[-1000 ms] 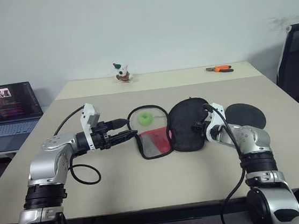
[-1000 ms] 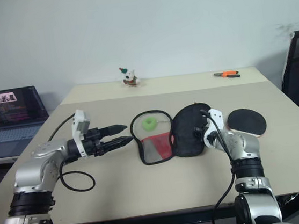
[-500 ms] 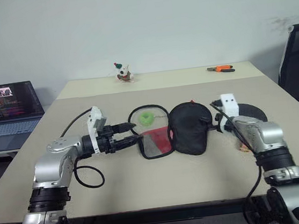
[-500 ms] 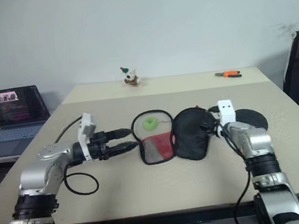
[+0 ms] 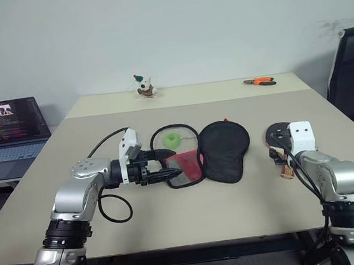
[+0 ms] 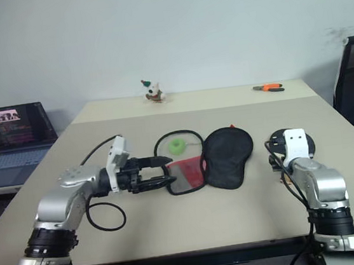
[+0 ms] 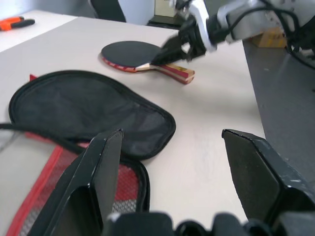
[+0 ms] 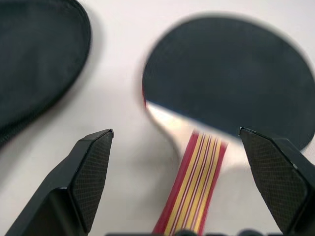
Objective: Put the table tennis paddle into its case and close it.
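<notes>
We judge the task to be at an early stage: our right gripper [image 8: 177, 142] stands with its jaws wide apart over the handle of the table tennis paddle [image 8: 231, 81], which lies flat on the table [image 5: 174, 216], and nothing is held yet. The handle is light wood with red and yellow stripes along its edge, and the round face is matt black rubber. Our left gripper [image 5: 168, 170] is also open, its black fingers at the red mesh panel of the case [image 5: 201, 152]; we cannot tell if they touch it. The case lies unzipped and spread flat in the middle of the table, soft black fabric with a corded rim. A green ring-shaped thing rests in its far half. Grasping, inserting and zipping all remain.
</notes>
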### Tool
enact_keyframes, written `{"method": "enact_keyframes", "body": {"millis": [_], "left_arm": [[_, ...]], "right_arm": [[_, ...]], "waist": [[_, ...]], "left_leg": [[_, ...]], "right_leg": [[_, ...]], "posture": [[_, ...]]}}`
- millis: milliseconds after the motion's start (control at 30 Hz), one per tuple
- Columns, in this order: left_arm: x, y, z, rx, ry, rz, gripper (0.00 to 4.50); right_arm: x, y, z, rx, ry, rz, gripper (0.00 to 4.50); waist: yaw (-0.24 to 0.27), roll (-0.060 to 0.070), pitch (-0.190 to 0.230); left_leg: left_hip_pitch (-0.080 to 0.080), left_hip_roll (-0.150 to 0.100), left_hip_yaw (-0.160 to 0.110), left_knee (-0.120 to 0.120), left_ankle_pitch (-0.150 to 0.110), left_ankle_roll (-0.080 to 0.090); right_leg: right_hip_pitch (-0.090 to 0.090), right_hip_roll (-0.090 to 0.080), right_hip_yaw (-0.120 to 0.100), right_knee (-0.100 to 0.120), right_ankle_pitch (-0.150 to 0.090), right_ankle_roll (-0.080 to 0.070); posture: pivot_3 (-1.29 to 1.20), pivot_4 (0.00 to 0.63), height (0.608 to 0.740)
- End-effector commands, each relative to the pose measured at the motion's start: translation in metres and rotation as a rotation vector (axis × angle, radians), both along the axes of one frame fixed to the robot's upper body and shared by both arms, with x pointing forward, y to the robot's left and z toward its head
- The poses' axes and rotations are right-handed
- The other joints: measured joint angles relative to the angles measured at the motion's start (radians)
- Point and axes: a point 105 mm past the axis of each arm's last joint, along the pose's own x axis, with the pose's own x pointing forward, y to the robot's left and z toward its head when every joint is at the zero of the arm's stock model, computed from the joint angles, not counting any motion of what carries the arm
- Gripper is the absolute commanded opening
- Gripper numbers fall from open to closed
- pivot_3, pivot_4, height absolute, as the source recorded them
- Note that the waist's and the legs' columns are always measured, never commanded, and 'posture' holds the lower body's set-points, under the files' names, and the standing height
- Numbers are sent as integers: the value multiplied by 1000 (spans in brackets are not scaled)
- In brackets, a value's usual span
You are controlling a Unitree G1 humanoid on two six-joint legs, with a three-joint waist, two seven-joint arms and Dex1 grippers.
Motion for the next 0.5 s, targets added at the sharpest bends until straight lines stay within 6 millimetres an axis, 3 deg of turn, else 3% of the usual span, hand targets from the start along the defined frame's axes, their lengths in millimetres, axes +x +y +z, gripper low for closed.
{"method": "enact_keyframes", "body": {"millis": [33, 200, 500], "left_arm": [[1, -1, 11, -3, -48, -14, 3521], [3, 0, 12, -2, -57, -6, 3521], [3, 3, 10, -5, -61, 18, 3521]], "right_arm": [[-3, -14, 6, 14, -25, -75, 4486], [-3, -24, -6, 46, 10, -137, 4486], [11, -23, -15, 27, 23, -121, 4486]], "waist": [[1, 0, 0], [1, 0, 0], [-1, 0, 0]], "left_leg": [[0, 0, 0, 0, 0, 0], [0, 0, 0, 0, 0, 0], [1, 0, 1, 0, 0, 0]], "right_leg": [[0, 0, 0, 0, 0, 0], [0, 0, 0, 0, 0, 0], [0, 1, 1, 0, 0, 0]], "posture": [[0, 150, 740], [0, 150, 740], [0, 150, 740]]}}
